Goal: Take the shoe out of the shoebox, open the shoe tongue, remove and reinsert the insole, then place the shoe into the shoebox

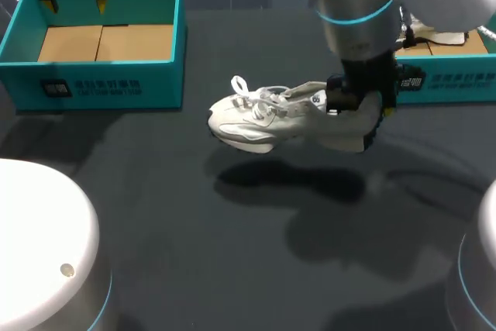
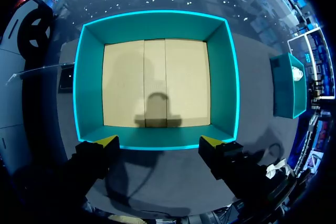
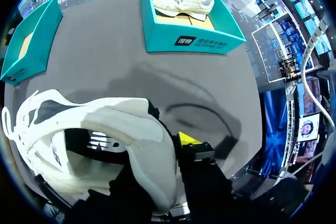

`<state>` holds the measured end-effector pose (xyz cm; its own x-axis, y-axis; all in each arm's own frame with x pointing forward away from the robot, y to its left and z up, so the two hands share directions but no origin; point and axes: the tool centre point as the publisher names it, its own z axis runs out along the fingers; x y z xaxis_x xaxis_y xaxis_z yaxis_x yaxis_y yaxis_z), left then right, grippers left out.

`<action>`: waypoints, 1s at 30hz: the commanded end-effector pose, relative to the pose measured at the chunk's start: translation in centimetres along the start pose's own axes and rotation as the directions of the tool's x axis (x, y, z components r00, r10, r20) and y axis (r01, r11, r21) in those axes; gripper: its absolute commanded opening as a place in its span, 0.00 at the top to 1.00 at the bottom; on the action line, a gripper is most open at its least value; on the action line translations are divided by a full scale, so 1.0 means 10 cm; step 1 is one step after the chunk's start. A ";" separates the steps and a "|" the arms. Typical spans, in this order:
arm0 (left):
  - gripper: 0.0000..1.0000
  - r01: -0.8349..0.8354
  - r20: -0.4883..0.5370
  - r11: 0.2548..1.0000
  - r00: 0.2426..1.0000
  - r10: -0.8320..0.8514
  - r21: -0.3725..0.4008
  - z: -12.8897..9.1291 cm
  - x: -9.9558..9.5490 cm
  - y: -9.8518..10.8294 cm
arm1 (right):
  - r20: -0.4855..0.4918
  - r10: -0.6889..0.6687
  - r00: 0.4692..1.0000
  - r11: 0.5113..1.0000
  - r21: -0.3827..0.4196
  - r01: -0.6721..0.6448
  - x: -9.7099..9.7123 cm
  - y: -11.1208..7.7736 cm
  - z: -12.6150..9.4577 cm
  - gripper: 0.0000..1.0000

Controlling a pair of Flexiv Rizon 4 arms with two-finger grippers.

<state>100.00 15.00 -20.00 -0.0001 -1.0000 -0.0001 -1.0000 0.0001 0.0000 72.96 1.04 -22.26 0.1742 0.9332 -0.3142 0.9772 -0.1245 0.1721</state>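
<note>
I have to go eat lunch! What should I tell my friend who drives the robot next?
Left gripper: open, above the empty left shoebox.
Right gripper: shut on the white shoe at its heel, holding it above the table.
Right shoebox holds another shoe.
Done: shoe is out.
Left: open tongue, insole out and back in, shoe into shoebox.

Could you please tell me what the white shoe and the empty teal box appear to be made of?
White lace-up sneaker: probably matte fabric and synthetic panels with a foam sole, judging by its soft, layered upper. Open teal shoebox: likely printed cardboard; bare brown flaps form its floor.
</note>
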 end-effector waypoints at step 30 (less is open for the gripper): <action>0.00 0.000 0.000 1.000 1.000 0.000 0.000 0.00 0.00 0.00 | 0.026 -0.070 0.997 0.997 -0.017 0.071 0.67 -0.67 0.78 1.00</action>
<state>100.00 15.00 -20.00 -0.0001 -1.0000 -0.0001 -1.0000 0.0001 0.0001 68.35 5.16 -32.01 0.1077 0.9318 -0.3465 0.9845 -0.0514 0.1677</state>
